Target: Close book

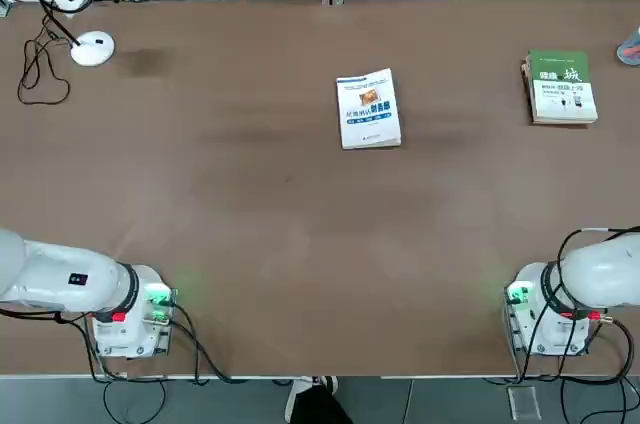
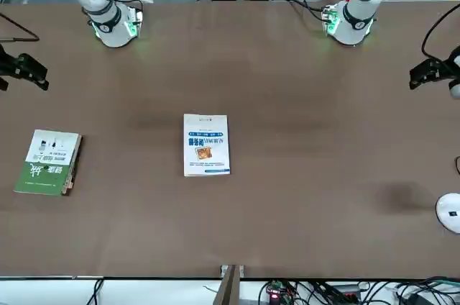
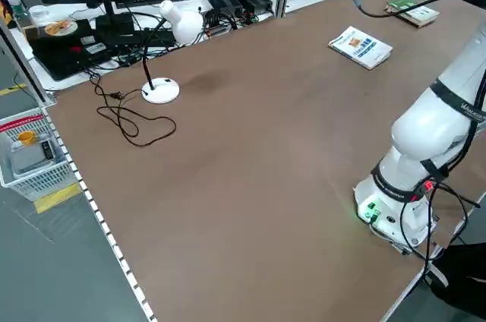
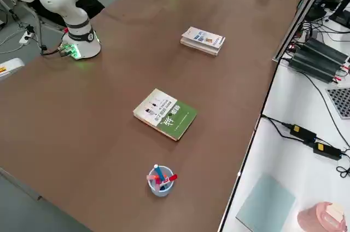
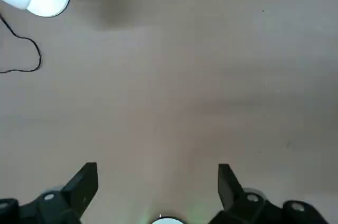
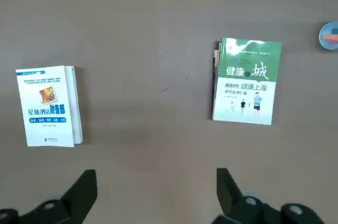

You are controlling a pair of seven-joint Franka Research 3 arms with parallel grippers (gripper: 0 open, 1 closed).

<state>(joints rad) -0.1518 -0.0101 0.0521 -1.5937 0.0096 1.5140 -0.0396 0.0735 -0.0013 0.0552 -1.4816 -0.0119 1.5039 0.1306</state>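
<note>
The book (image 1: 369, 108) lies shut, cover up, mid-table toward the far edge. The left gripper (image 5: 157, 189) and right gripper (image 6: 156, 192) hang open and empty high above the table. The closing step appears complete; no further move seems required.

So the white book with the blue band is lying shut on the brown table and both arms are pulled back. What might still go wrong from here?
Little, I think. The white paperback with the blue band lies flat and closed. If the springy cover lifts again, neither the left gripper nor the right gripper, both open and well away, could press it down quickly. A retry might mistake the green-and-white book for it. The cup of pens sits near the table edge, where a wide sweep could knock it.
</note>
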